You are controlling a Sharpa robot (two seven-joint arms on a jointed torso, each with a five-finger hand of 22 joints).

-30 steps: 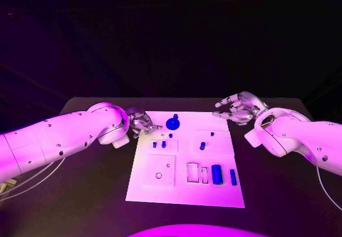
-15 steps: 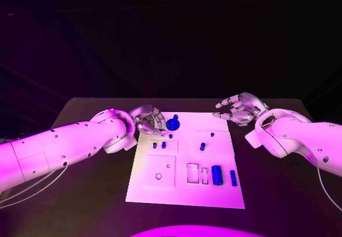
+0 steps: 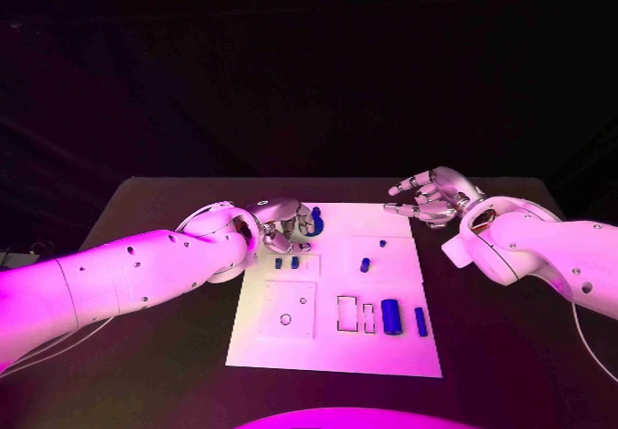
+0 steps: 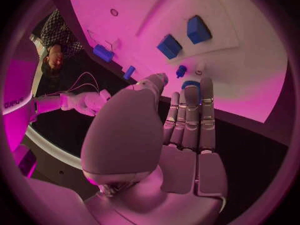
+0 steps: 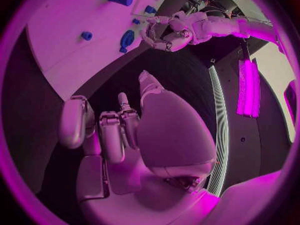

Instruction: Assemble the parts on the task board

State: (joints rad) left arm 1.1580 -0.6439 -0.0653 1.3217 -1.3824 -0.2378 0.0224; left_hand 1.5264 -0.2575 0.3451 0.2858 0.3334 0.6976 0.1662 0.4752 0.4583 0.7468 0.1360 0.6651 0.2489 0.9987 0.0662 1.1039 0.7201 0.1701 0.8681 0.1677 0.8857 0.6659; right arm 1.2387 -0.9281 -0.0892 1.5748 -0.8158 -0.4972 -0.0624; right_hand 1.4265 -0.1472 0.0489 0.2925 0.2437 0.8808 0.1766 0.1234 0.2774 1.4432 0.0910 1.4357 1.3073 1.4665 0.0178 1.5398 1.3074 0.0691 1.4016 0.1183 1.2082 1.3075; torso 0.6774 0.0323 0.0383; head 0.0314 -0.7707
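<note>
The white task board (image 3: 332, 344) lies in the middle of the black table. A blue round part (image 3: 315, 220) stands near its far edge. My left hand (image 3: 282, 223) has come over the board's far left corner, and its fingertips (image 4: 190, 92) reach this round part (image 4: 191, 84) without closing on it. In the right wrist view the left hand (image 5: 166, 33) arches beside the round part (image 5: 127, 38). My right hand (image 3: 431, 198) hovers past the board's far right corner, fingers spread and holding nothing. Two small blue blocks (image 3: 286, 263) and a blue peg (image 3: 364, 264) stand mid-board.
Near the board's front right, a thick blue cylinder (image 3: 390, 316) and a thinner one (image 3: 421, 321) lie beside two rectangular slots (image 3: 349, 313). A square recess with a small hole (image 3: 288, 318) is at the front left. Bare black table (image 3: 515, 357) surrounds the board.
My left hand has moved right, from off the board's far left corner to the blue round part. The right hand has stayed where it was.
</note>
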